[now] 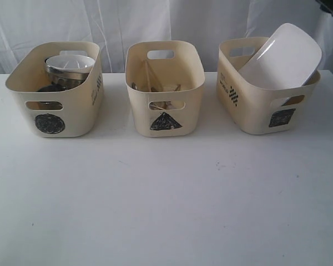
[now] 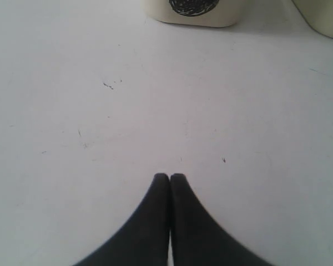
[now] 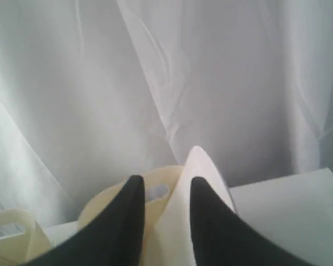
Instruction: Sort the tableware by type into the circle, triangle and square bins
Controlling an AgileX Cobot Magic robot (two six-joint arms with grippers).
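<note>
Three cream bins stand in a row at the back of the table. The circle bin [image 1: 75,113] on the left holds a steel bowl [image 1: 69,67] with a white one on it. Wooden chopsticks [image 1: 155,86] and cutlery lie in the triangle bin [image 1: 139,108]. A large white plate [image 1: 283,58] leans in the square bin [image 1: 247,108], sticking out over its rim. In the right wrist view my right gripper [image 3: 166,180] is open above the plate [image 3: 202,166], whose edge stands between the jaws near one finger. My left gripper [image 2: 170,176] is shut and empty over bare table, in front of the circle bin [image 2: 216,19].
White curtains hang behind the table [image 1: 166,199]. A dark bit of my right arm [image 1: 332,6] shows in the exterior view's top right corner. Small dark specks [image 2: 108,85] mark the tabletop. The triangle bin's corner [image 2: 327,19] shows beside the circle bin.
</note>
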